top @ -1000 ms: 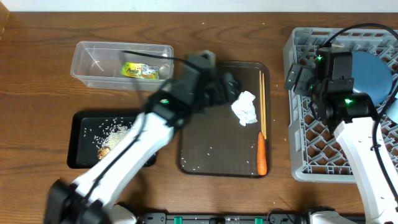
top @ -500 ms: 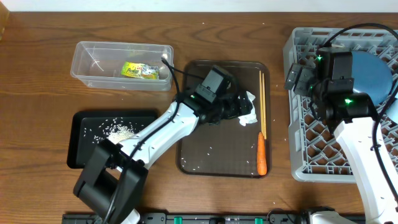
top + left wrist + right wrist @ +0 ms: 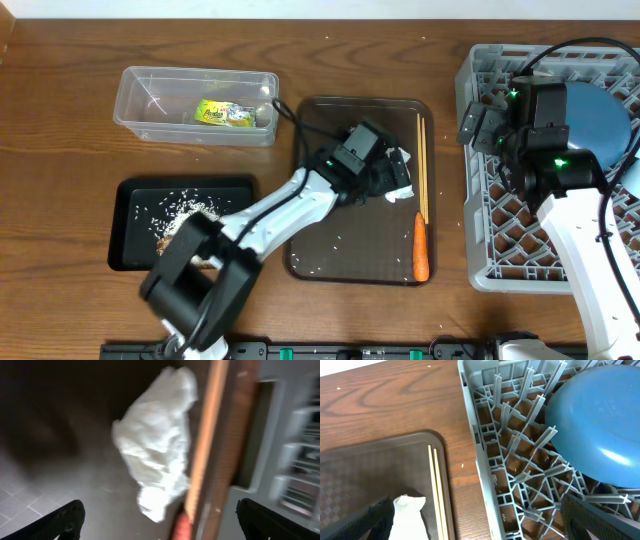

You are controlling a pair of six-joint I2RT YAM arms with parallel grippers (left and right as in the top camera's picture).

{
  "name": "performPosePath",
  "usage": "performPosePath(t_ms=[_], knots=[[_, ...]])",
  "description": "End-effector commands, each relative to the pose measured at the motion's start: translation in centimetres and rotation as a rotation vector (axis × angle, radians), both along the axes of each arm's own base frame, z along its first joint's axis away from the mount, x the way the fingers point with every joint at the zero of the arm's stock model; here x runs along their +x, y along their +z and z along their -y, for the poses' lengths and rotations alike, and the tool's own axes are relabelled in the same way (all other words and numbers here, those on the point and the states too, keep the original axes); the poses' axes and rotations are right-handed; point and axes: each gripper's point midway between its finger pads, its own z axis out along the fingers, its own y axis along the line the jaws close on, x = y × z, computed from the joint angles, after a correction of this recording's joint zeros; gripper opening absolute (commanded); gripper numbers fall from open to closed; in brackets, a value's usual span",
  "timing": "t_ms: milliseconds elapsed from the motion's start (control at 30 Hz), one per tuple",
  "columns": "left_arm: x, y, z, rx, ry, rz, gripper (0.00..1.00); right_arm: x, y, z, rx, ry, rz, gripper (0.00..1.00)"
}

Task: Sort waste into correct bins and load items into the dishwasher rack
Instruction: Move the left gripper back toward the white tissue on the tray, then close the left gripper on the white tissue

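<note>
Two arms show from overhead. The left pincer (image 3: pixel 392 176) sits low over the crumpled white tissue (image 3: pixel 401 192) on the brown serving tray (image 3: pixel 340 250), and the right pincer (image 3: pixel 478 125) hangs over the left edge of the grey dishwasher rack (image 3: pixel 500 240). The chopsticks (image 3: pixel 422 165) lie along the tray's right side, with the carrot (image 3: pixel 420 248) just below them. The clear tub (image 3: pixel 150 105) holds the yellow-green wrapper (image 3: pixel 225 114). The black tray (image 3: pixel 135 250) holds scattered rice (image 3: pixel 185 209). The dark-blue plate (image 3: pixel 600 120) stands in the rack. All of it rests on the wooden desk (image 3: pixel 60 160).

In the blurred left wrist view, the fingertips (image 3: pixel 65 520) stand wide apart with nothing between them. The tissue lies ahead, beside the chopsticks, and the carrot's tip shows at the bottom edge.

In the right wrist view, that pincer's fingertips (image 3: pixel 377 520) are also spread wide and empty. The plate leans among the rack's pegs, and the tissue and chopsticks lie on the tray at lower left.
</note>
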Motion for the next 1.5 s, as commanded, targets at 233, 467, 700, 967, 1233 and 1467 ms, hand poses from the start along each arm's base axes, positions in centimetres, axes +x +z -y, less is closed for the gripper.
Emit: performPosePath(t_ms=[233, 467, 700, 967, 1233, 1467], knots=[[-0.2, -3.3, 0.9, 0.027, 0.031, -0.040, 0.98, 0.0, 0.4, 0.3, -0.010, -0.015, 0.010, 0.99], [-0.6, -4.7, 2.3, 0.017, 0.040, -0.052, 0.98, 0.0, 0.4, 0.3, -0.010, -0.015, 0.010, 0.99], [-0.5, -6.6, 2.3, 0.030, 0.045, -0.066, 0.95, 0.0, 0.4, 0.3, -0.010, -0.014, 0.010, 0.99], [-0.2, -6.7, 2.3, 0.031, 0.047, -0.056, 0.63, 0.0, 0.4, 0.3, -0.010, -0.015, 0.010, 0.99], [0.5, -6.5, 1.4, 0.045, 0.064, -0.041, 0.50, 0.0, 0.4, 0.3, -0.010, -0.014, 0.010, 0.99], [1.4, -5.5, -0.1, 0.060, 0.073, -0.032, 0.23, 0.0, 0.4, 0.3, -0.010, -0.015, 0.010, 0.99]])
